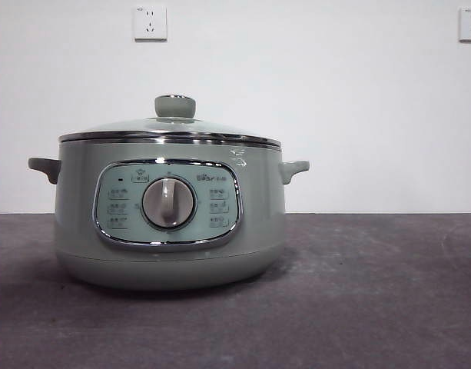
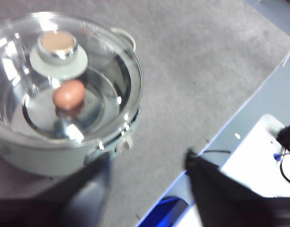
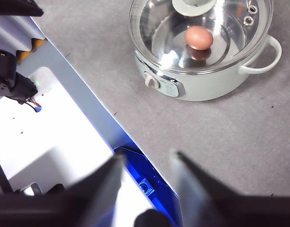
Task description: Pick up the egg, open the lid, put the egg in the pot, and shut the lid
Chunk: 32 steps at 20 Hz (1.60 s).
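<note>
1. The egg (image 3: 198,37) lies inside the pot (image 1: 170,223), on its shiny floor, seen through the glass.
2. The lid (image 1: 170,129) sits closed and level on the pot's rim, its pale green knob (image 1: 174,105) upright at the centre.
3. The pot stands on the grey bench (image 1: 373,292), its dial (image 1: 168,203) facing the front camera, one small handle at three o'clock and one at nine.
4. The left tool (image 2: 147,177) hangs high above the bench, off to the pot's side, jaws spread wide with nothing between them.
5. The right tool (image 3: 145,177) hovers over the bench's edge (image 3: 95,101), well apart from the pot, jaws apart and empty.
6. Bare bench lies all around the pot.
</note>
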{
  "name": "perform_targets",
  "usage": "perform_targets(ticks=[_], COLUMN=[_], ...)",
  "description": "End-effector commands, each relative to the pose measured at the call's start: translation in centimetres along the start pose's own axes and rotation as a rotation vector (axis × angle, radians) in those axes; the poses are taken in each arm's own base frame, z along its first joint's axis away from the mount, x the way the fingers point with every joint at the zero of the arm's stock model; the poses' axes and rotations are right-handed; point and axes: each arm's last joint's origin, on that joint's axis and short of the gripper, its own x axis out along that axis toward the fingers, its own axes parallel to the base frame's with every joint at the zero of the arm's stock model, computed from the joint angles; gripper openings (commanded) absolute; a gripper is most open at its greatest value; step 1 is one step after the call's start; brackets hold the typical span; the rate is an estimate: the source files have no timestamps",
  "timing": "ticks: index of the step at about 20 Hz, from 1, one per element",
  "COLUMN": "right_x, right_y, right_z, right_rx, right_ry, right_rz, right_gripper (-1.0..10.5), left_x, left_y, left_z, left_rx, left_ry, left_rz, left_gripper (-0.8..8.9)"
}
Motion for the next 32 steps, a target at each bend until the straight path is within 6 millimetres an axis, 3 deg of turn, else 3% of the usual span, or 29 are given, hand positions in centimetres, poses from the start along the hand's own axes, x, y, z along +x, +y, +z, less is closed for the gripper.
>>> perform_targets(ticks=[1,16,19,22,26,29,32], right_x=[0.1,-0.2,-0.2,-0.2,-0.2,-0.2,-0.2], right_y=[0.0,0.1,0.1,0.1,0.1,0.1,0.1], right_z=[-0.1,-0.3,-0.3,-0.3,-0.3,-0.3,-0.3], right_rx=[-0.007,0.0,0.0,0.0,0.0,0.0,0.0], right_ry=[0.017,0.008,0.007,0.008,0.008,0.008,0.008], right_rz=[0.002,0.001,0.001,0.001,0.0,0.001,0.0], right_gripper=[0.0,0.0,0.0,0.0,0.0,0.0,0.0], left_x=[0.2,0.3,-0.4,-2.0,-2.6,-1.0,1.4], left_y=[0.1,0.1,0.6,2.0,4.2,5.8,7.2], left_z=[-0.3,-0.2,0.5,0.9,-2.7,-6.8,-11.5], left_rx=[-0.008,-0.003,0.149,0.221,0.241,0.226,0.147], left_ry=[0.016,0.015,-0.096,-0.352,-0.671,-0.779,-0.758], left_rz=[0.003,0.008,0.125,0.3,0.534,0.707,0.835], left_gripper=[-0.07,-0.03,-0.03,-0.03,-0.03,-0.03,-0.03])
